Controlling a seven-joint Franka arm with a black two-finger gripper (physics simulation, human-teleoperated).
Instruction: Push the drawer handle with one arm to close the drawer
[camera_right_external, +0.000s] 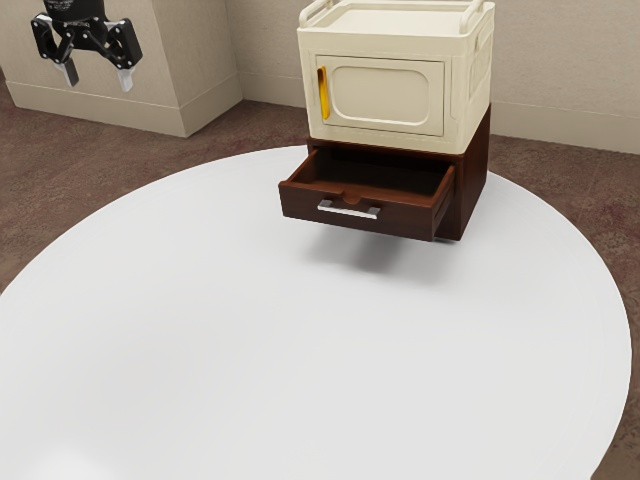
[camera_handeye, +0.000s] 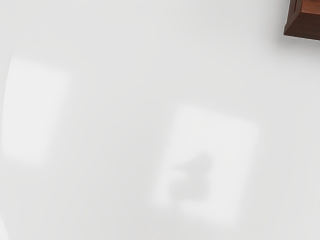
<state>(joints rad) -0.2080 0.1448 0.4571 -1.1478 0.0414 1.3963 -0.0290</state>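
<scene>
White round table (camera_right_external: 200, 350): spreads across most of the exterior view; pale patches of light lie on its glossy top in the wrist view.

Cream plastic box (camera_right_external: 388, 140): upright, raised rim and side handles on top, its front door closed.

Dark brown wooden cabinet (camera_right_external: 476, 175): directly under the box, toward the far side of the tabletop.

Brown wooden drawer (camera_right_external: 300, 206): pulled out of the cabinet, its inside visible and bare; a shadow falls below it. In the wrist view, a dark wooden corner shows, away from the middle.

Black two-finger gripper (camera_right_external: 98, 76): high at the exterior view's upper left, fingers (camera_right_external: 126, 79) spread wide, tips pointing down. Nothing is between them. It touches neither drawer nor handle and is well apart from both.

Silver bar handle (camera_right_external: 347, 210): fixed across the drawer's front, free of any contact.

Yellow upright handle (camera_right_external: 323, 93): on the box door, near its edge at the exterior view's left.
</scene>
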